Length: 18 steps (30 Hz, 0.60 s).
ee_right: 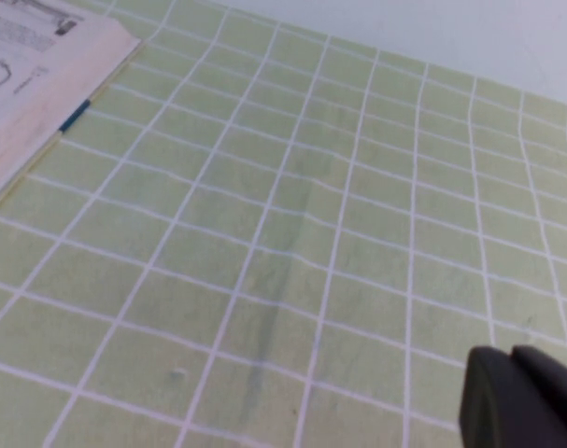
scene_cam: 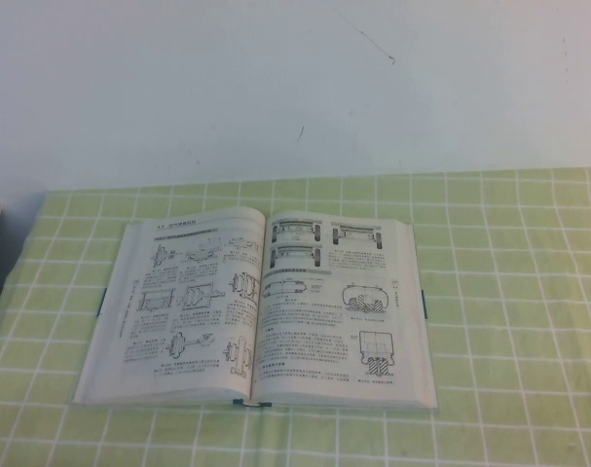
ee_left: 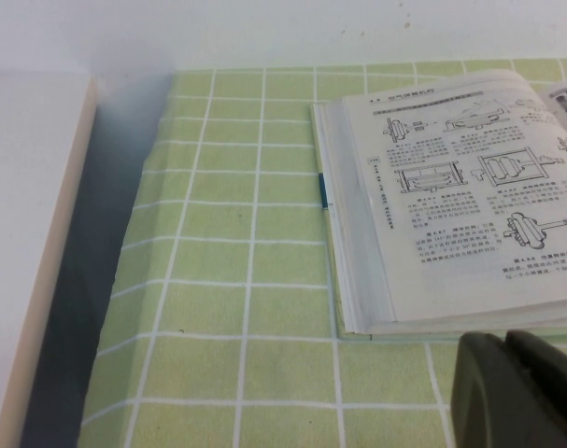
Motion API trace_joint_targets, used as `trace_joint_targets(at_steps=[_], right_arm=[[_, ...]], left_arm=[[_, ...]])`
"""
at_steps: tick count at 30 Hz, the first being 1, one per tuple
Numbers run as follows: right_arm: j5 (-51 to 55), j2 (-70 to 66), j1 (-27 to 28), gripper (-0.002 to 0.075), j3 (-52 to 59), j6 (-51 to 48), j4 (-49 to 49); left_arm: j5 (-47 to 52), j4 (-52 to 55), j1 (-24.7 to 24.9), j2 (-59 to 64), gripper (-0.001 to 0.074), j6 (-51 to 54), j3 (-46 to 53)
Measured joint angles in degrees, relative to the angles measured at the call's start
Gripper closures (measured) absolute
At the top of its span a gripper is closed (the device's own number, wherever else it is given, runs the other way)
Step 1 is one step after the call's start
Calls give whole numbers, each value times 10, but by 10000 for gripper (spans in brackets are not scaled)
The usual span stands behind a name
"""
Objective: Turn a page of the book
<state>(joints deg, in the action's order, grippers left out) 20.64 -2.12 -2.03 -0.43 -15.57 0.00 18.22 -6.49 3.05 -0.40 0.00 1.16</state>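
The book (scene_cam: 261,311) lies open and flat on the green checked tablecloth in the middle of the high view. Both of its pages show black text and mechanical drawings. The right-hand page (scene_cam: 339,311) lies flat, as does the left-hand one. Neither gripper shows in the high view. In the left wrist view my left gripper (ee_left: 505,338) is shut and empty, just off the near left corner of the book (ee_left: 451,187). In the right wrist view my right gripper (ee_right: 512,353) is shut and empty over the cloth, well away from the book's right edge (ee_right: 31,84).
The green tablecloth (scene_cam: 509,292) with white grid lines covers the table. A white wall stands behind it. A white block (ee_left: 31,233) sits past the cloth's left edge, with a dark gap between them. Dark teal cover edges (ee_left: 323,189) show at the book's sides.
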Motion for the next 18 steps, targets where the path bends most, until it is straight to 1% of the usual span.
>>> trace_joint_targets(at_steps=[8, 18], right_arm=[[-1, 28, 0, 728, 16, 0, 25], [-1, 28, 0, 728, 16, 41, 26]], left_arm=[[1, 1, 0, 0, 739, 0, 0], [1, 1, 0, 0, 739, 0, 0]])
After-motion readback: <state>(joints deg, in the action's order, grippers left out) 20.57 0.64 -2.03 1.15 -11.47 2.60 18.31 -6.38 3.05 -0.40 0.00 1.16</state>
